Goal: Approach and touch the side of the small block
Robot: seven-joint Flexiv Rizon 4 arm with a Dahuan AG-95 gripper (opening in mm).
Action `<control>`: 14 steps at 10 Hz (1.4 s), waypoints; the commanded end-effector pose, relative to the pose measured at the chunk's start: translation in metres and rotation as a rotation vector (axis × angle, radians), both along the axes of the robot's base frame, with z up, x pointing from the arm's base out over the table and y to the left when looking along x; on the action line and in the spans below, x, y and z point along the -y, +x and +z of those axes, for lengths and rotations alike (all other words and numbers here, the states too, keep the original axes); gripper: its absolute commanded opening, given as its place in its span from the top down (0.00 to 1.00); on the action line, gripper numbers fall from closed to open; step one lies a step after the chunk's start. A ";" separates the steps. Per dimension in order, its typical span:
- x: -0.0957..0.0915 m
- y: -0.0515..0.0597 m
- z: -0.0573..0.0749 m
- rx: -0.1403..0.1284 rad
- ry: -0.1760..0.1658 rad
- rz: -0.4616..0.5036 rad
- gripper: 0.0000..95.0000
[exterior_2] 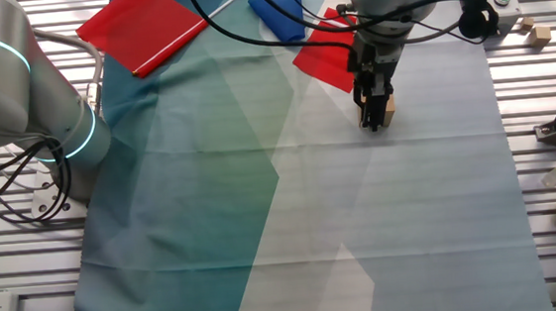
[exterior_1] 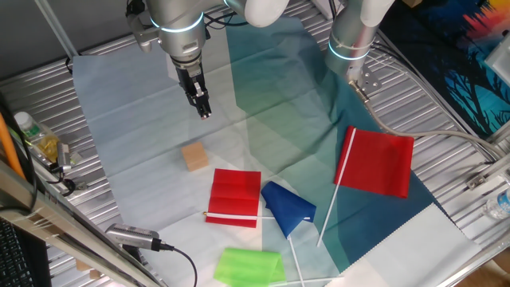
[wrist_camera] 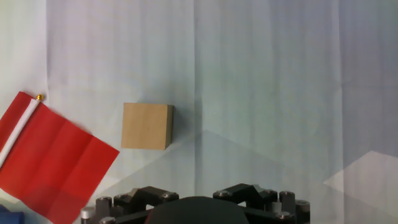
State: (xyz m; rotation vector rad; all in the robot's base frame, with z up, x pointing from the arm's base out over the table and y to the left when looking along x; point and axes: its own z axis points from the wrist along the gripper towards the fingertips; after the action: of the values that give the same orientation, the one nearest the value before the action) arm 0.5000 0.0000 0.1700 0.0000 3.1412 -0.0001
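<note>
Your claw hangs above counter, apart from block; fingers wide open, gripping nothing. Red flag near block.

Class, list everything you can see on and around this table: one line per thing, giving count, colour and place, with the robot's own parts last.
small block: one, tan, on the pale cloth, apart from the flags
table cloth: one, pale grey and teal, covering the table
red flags: two, one folded beside the block, one larger on the teal part
blue flag: one, next to the folded red flag
green flag: one, bright green, near the cloth's edge
bottles: several, one clear with green cap, at the table's sides
robot arm: one, silver with a glowing ring
claw: one, black, above the cloth, short of the block
</note>
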 end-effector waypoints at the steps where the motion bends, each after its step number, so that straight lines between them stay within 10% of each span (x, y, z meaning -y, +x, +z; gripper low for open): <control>1: 0.000 0.000 0.000 0.077 0.024 0.122 1.00; 14: 0.000 0.000 0.000 0.075 0.019 0.124 1.00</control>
State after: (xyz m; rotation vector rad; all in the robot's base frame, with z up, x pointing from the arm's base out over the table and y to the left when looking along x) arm 0.5000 0.0000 0.1703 -0.1883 3.0596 0.0295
